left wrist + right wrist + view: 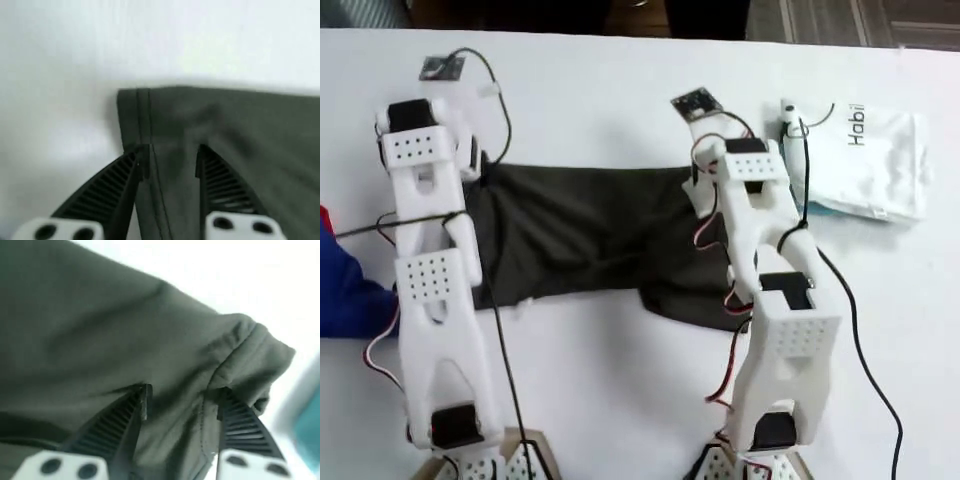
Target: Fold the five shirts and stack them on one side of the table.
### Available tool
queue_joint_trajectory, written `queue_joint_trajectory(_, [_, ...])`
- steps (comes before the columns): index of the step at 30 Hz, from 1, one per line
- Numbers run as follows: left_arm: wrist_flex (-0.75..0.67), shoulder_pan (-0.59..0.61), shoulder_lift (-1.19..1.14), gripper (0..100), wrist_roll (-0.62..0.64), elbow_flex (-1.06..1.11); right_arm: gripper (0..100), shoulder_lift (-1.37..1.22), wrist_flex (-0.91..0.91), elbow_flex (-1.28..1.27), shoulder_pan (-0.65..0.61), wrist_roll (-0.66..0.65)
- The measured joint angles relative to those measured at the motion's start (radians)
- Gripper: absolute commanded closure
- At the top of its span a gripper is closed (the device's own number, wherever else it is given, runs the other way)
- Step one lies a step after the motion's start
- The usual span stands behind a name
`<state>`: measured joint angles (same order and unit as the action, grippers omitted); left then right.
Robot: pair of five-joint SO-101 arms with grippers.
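A dark olive shirt lies spread flat across the middle of the table. My left gripper stands at the shirt's left edge. In the left wrist view this gripper is open, its fingers set down on either side of the stitched hem. My right gripper is at the shirt's right end. Seen from the right wrist, it is open over a bunched fold of the olive cloth. A printed white package lies at the back right.
Something teal peeks out under the white package. Blue cloth shows at the left edge of the table. Cables trail from the arms over the bare white tabletop in front.
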<state>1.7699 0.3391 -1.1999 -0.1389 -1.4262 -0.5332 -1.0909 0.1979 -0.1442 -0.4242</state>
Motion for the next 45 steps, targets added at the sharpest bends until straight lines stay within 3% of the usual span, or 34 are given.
queue_joint_trajectory(9, [-0.006, -0.092, 0.276, 82, 0.002, 0.506, 78.4, -0.040, -0.123, 0.178, 0.011, 0.000])
queue_joint_trajectory(15, [-0.157, -0.101, 0.273, 82, 0.000, 0.583, 78.6, -0.178, -0.034, 0.180, 0.012, 0.000])
queue_joint_trajectory(26, [-0.158, -0.055, 0.058, 82, -0.002, 0.227, 78.6, -0.390, -0.028, 0.493, 0.052, 0.002])
queue_joint_trajectory(34, [-0.157, -0.043, -0.015, 82, -0.002, 0.051, 78.3, -0.560, -0.239, 0.862, 0.052, 0.000])
queue_joint_trajectory(45, [0.000, -0.048, 0.037, 82, -0.002, -0.086, 78.3, -0.575, -0.575, 1.289, 0.068, 0.000])
